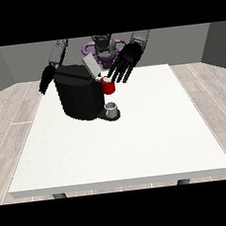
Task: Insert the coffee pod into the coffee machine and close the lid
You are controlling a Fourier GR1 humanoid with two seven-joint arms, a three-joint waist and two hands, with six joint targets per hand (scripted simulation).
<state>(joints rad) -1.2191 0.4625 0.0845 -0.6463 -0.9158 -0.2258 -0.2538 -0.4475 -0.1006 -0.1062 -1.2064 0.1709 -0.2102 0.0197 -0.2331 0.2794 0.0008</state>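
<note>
Looking across the white surface (138, 147), you are seeing the black machine (78, 96) sitting toward its far left part, with its grey lid (90, 65) tilting up and open. The hand at the view's right (125, 63) is hovering just above a red thing at the machine (108, 86), its fingers spreading straight and holding nothing. A small grey thing (111, 107) is resting on the machine's base below the red thing; whether it is the pod, you cannot tell. The hand at the view's left (46, 79) is hanging beside the machine's far side, fingers pointing down and holding nothing.
</note>
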